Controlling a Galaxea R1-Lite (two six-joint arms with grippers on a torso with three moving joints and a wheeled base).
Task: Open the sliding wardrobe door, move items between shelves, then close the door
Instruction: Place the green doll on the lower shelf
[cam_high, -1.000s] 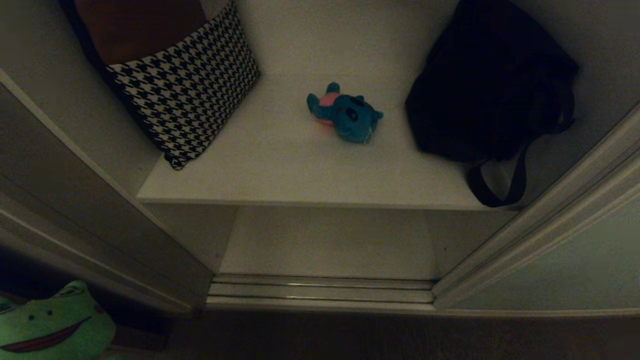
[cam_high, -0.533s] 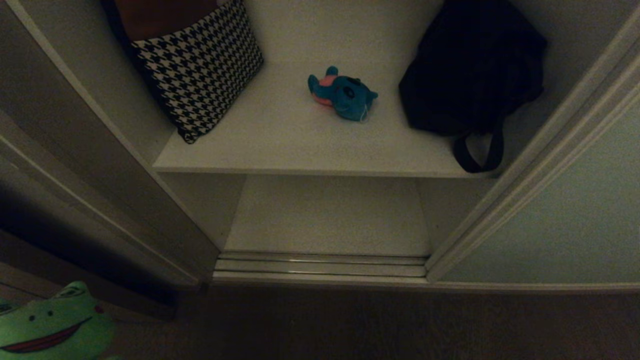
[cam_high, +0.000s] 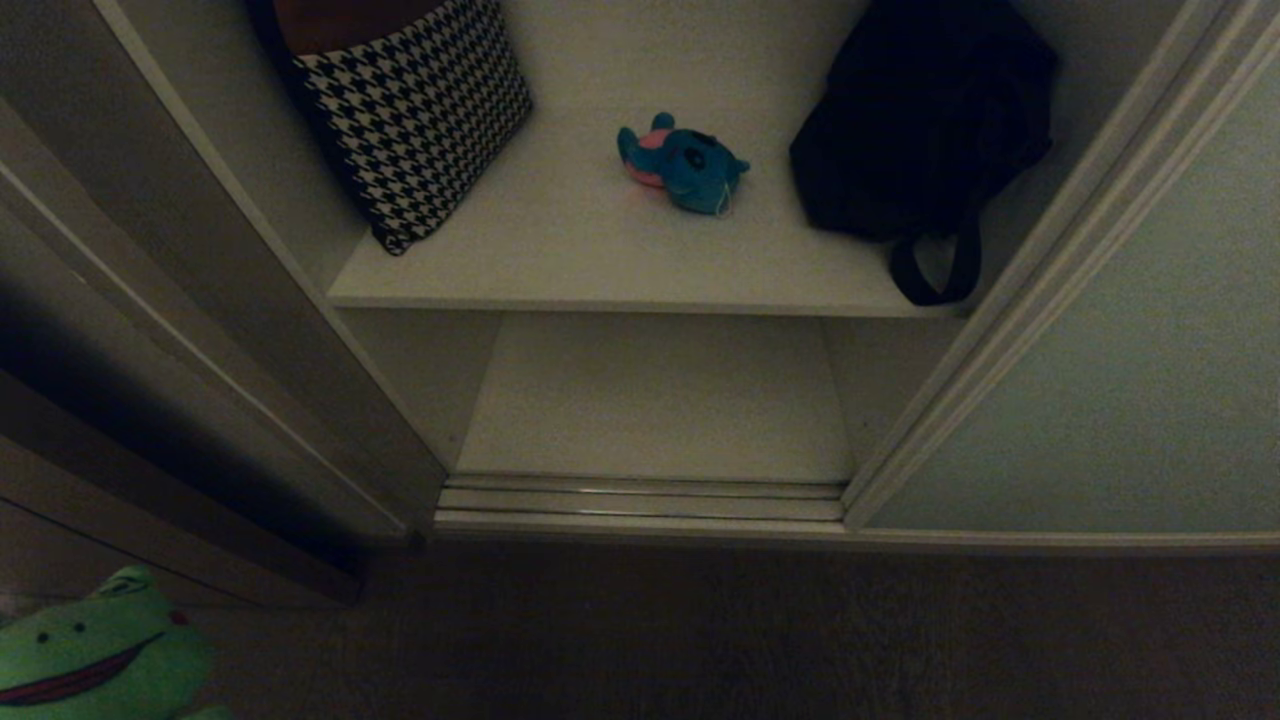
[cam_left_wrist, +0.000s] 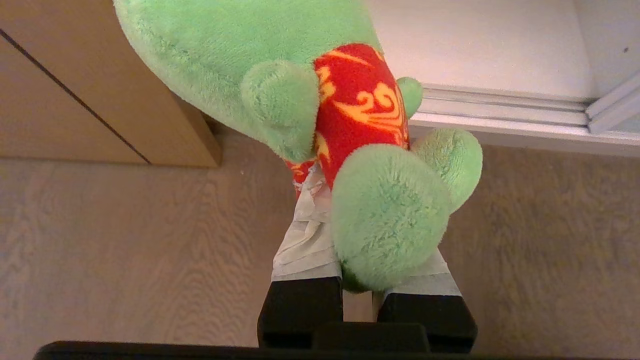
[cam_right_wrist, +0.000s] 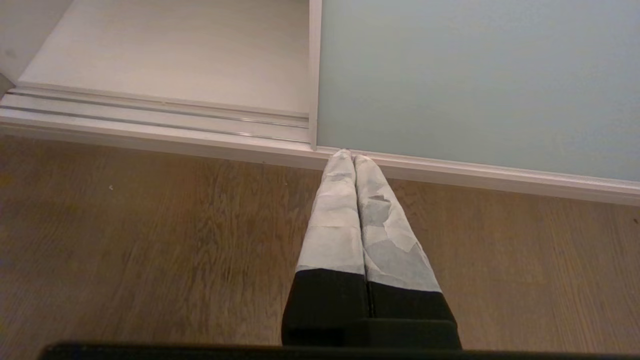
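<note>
My left gripper is shut on the green plush toy with a red patterned patch; it hangs over the wood floor outside the wardrobe. The head view shows this toy at the bottom left corner. The blue plush toy lies on the upper white shelf. The lower shelf beneath it is bare. The pale grey-green sliding door stands slid to the right, leaving the wardrobe open. My right gripper is shut and empty, high over the floor, back from the door.
A houndstooth cushion leans at the upper shelf's left, and a black strapped bag sits at its right. The floor track runs along the wardrobe's front. Light brown panelling stands to the left.
The whole head view has shifted: the wardrobe now sits higher and smaller in the picture, with more floor showing, so the camera has backed away. The green toy stays in the left gripper.
</note>
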